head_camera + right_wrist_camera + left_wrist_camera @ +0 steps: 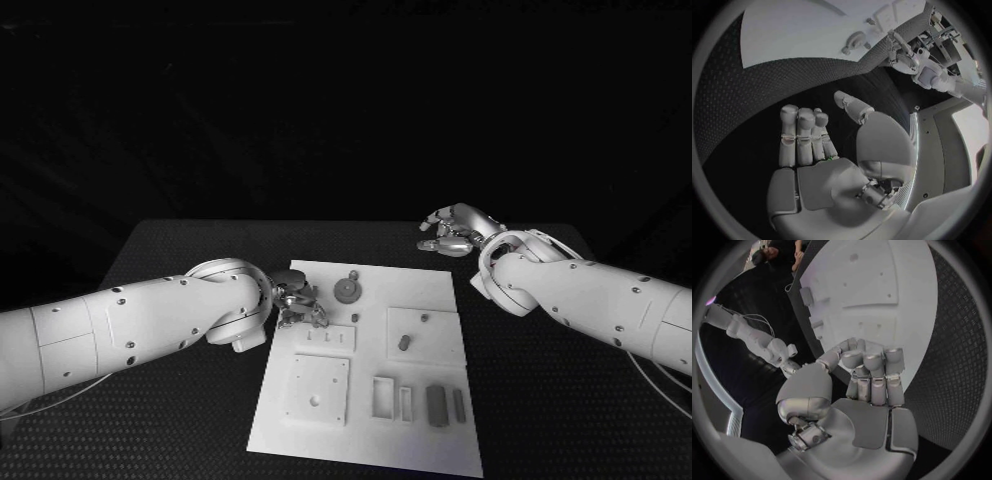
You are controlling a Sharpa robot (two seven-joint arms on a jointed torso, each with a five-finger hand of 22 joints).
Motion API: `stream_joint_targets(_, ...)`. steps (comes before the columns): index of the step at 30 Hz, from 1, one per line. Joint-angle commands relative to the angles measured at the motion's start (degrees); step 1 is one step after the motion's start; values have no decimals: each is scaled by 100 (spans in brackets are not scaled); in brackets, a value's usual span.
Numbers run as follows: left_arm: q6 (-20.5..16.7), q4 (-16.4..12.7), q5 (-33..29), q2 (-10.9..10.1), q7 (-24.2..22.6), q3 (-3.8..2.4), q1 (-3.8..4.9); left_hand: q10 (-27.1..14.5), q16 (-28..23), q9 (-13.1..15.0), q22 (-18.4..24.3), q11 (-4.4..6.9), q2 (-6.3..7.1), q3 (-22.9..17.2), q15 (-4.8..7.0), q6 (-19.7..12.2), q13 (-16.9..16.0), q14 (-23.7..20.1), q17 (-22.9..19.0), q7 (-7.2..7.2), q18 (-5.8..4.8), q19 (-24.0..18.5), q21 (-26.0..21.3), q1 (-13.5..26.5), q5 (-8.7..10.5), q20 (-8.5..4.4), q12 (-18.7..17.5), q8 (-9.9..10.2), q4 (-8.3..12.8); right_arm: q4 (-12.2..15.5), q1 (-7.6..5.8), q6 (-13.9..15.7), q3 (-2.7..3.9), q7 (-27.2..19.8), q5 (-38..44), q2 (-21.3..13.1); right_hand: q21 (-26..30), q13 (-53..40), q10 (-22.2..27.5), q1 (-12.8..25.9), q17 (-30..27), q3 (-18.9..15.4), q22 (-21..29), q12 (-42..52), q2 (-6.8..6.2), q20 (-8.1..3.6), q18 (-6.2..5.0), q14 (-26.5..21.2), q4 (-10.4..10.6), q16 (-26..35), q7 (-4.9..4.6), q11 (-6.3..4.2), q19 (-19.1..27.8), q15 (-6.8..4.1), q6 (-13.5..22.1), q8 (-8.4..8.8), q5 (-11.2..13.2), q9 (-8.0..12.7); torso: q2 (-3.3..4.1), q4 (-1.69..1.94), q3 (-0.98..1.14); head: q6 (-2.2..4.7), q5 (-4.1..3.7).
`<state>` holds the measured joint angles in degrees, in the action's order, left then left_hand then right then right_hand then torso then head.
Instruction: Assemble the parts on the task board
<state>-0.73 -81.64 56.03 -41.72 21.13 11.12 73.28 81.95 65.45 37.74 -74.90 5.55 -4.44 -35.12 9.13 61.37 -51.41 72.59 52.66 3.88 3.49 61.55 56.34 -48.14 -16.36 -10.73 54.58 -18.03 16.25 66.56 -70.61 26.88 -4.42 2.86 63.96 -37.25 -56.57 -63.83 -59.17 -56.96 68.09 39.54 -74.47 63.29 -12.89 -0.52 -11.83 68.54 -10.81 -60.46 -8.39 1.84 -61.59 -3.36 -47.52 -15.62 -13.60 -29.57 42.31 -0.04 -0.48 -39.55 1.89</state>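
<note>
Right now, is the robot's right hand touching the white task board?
Apart. In the head view the right hand is beyond the task board's far right corner; the right wrist view shows bare black table between them.

No lettering, labels, brand marks or numbers to read anywhere — not on the task board [433,300], nor on either arm.

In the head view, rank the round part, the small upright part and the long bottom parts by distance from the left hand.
1. Round part, just right of the left hand.
2. Small upright part, mid-board, right.
3. Long parts, at the board's near edge.
</note>
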Motion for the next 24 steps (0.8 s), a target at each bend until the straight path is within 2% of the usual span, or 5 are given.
stream_joint_targets(1, 93, -53, 338, -11, 128, 22, 3, -62, 19, 330, -130, 17, -16, -40, 233, 412, 12, 190, -13, -311, 52, -41, 17, 65, -21, -419, 28, -34, 19, 8, -4, -111, 1, -66, -22, 5, 16, 8, 549, -62, -7, -27, -7, 29, 12, 11, -317, -49, -4, 14, -92, 108, 44, 9, -82, 16, -33, 7, -2, 4, -3, -11, 5)
stream_joint_targets(6, 75, -105, 374, -30, 125, 67, 2, -79, 22, 348, -126, 25, -29, -71, 233, 440, 46, 161, -47, -319, 50, -87, 27, 110, -78, -422, 20, -24, 38, 13, -5, -125, 1, -62, -22, 10, 19, 14, 552, -64, -11, -26, -9, 32, 19, 13, -317, -52, -6, 13, -92, 108, 46, 9, -82, 16, -47, 9, 1, 5, -10, -34, 6)
stream_joint_targets(24, 21, -83, 593, 76, 75, 102, -27, -83, 38, 374, -123, 33, -32, -91, 228, 491, 88, 143, -88, -329, 41, -122, 50, 167, -85, -421, 17, -20, 38, 19, -5, -159, 1, -58, -22, 35, 23, 28, 556, -65, -19, -30, -17, 43, 29, 17, -317, -54, -10, 8, -91, 107, 48, 8, -86, 15, -89, 12, 2, -7, -5, -40, 5)
